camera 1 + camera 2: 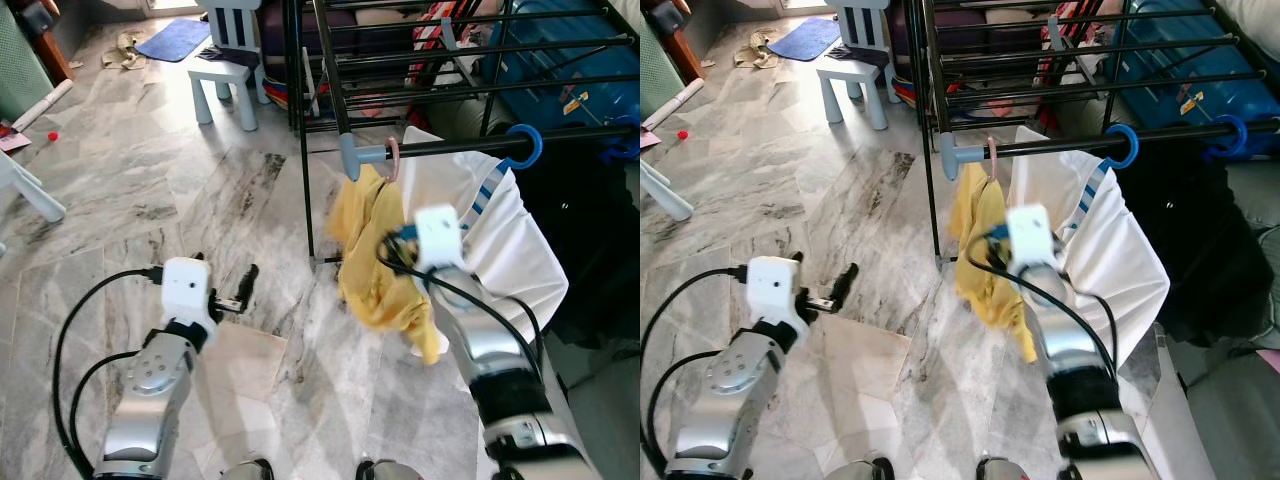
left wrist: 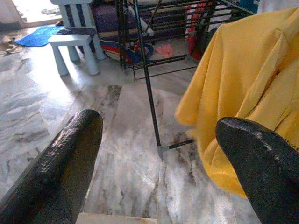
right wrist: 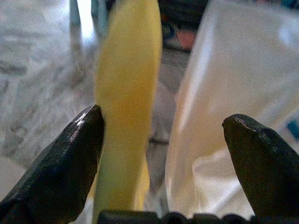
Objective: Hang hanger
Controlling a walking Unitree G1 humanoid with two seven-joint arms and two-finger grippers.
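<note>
A pink hanger hook (image 1: 393, 158) sits on the black rail (image 1: 470, 146) of the drying rack, near the rail's grey end cap (image 1: 350, 157). A yellow garment (image 1: 372, 250) hangs from it. Beside it, a blue hanger (image 1: 525, 146) carries a white garment (image 1: 505, 240). My right gripper (image 1: 390, 250) is raised against the yellow garment, open; in the right wrist view its fingers (image 3: 70, 154) stand apart, with the yellow cloth (image 3: 128, 93) and white cloth (image 3: 224, 107) ahead. My left gripper (image 1: 222, 272) is held low over the floor, open with nothing between its fingers (image 2: 60, 163).
The rack's black leg (image 1: 305, 180) stands on the marble floor just left of the yellow garment. A light blue child's chair (image 1: 228, 60) and blue mat (image 1: 172, 40) are farther back. Dark clothing (image 1: 590, 240) hangs at the right; a blue case (image 1: 560, 60) lies behind the rack.
</note>
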